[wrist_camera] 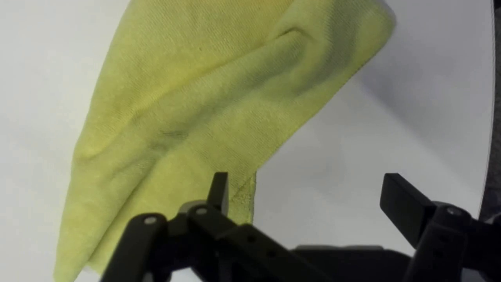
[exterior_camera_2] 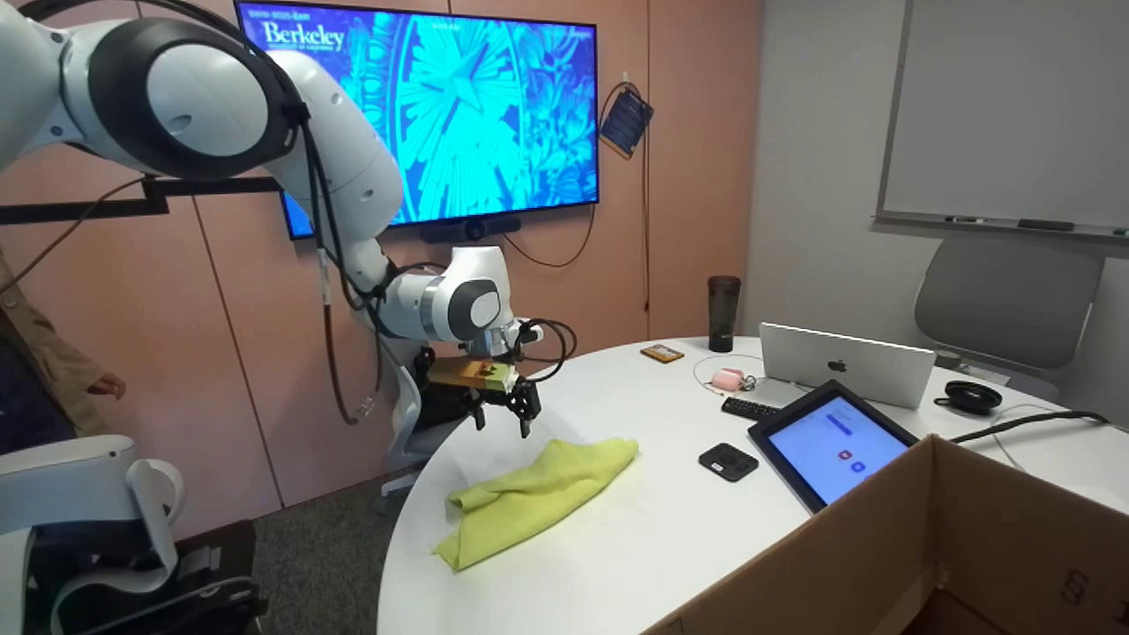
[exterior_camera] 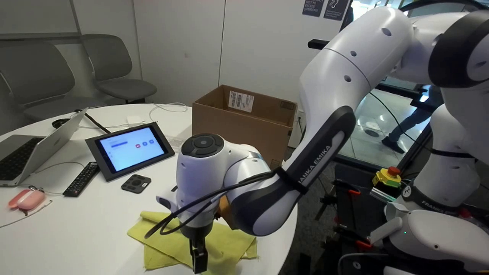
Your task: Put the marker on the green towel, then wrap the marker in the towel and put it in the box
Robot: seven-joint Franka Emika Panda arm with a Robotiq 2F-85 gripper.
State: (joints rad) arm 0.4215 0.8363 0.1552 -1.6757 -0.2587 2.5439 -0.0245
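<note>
The white table (exterior_camera_2: 653,547) has a curved edge. The box (exterior_camera: 237,128) stands upright, top open, its longer side running left to right in an exterior view. The towel (exterior_camera_2: 538,503) lies on the table, folded and creased; its long axis runs from lower left, near the table's edge, to upper right in an exterior view. The wrist view shows the same slant. The claw (wrist_camera: 307,178) is released and points down, fingers (wrist_camera: 218,192) spread wide; in the wrist view, one overlaps the towel, the other bare table.
</note>
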